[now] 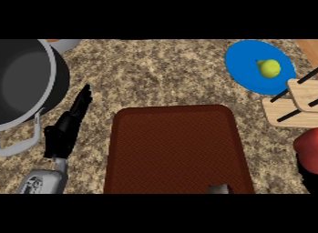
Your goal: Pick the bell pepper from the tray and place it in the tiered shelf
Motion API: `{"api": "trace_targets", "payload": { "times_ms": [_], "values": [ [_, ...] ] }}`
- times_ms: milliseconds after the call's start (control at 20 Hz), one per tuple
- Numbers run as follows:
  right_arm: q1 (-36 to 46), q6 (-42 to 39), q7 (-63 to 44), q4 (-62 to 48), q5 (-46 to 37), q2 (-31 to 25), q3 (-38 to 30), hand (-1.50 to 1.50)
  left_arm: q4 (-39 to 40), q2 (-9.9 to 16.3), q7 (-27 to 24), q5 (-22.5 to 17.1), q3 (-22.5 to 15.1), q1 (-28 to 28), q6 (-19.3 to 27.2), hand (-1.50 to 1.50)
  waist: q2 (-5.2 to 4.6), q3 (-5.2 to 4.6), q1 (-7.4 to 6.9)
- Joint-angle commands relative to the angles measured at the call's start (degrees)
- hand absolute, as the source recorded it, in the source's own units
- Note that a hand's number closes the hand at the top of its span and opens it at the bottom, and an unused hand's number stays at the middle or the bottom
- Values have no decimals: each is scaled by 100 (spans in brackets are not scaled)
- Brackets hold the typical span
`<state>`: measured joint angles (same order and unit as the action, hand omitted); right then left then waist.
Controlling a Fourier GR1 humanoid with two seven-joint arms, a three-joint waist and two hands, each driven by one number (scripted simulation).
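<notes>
The red bell pepper [315, 150] hangs at the view's right edge, off the brown tray [175, 150] and just below the wooden tiered shelf [302, 102]. A black part of my right hand [317, 182] shows right under the pepper and seems curled round it; most of the hand is hidden or cut off by the edge. A grey thing lies at the tray's near edge. Nothing else lies on the tray. My left hand [68, 125] rests open at the left, fingers straight and pointing away, beside the pot.
A large dark pot [20, 82] with a grey rim and handle fills the upper left. A blue plate [255, 63] at the upper right carries a yellow-green fruit [269, 68], just behind the shelf. The counter is speckled stone.
</notes>
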<state>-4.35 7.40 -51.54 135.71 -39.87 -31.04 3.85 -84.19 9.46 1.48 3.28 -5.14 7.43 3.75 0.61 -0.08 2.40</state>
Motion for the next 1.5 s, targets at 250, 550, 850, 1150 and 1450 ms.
{"api": "trace_targets", "payload": {
  "times_ms": [250, 550, 850, 1150, 1450],
  "values": [
    [845, -828, -506, 753, 1621, -542, -1991, 150, -194, -123, 182, 105, -112, -4, 89, 0, 5, 8, -74],
    [1781, -1426, -669, -47, 2371, -1092, -3282, 150, -35, -47, -275, 113, -50, -210, -34, 0, -17, 3, -135],
    [2112, -1772, -173, -988, 2889, -1703, -4229, 150, 100, -78, 17, 103, 42, 149, -175, 0, -53, 6, -220],
    [2280, -1803, 598, -1688, 2472, -2166, -4055, 150, 356, -416, -222, 338, -111, 239, 51, 0, -73, 4, -272],
    [2196, -1582, 1139, -2225, 1942, -1902, -3873, 150, 272, -279, 44, 212, 121, 362, -198, 0, -62, 6, -260]
  ]
}}
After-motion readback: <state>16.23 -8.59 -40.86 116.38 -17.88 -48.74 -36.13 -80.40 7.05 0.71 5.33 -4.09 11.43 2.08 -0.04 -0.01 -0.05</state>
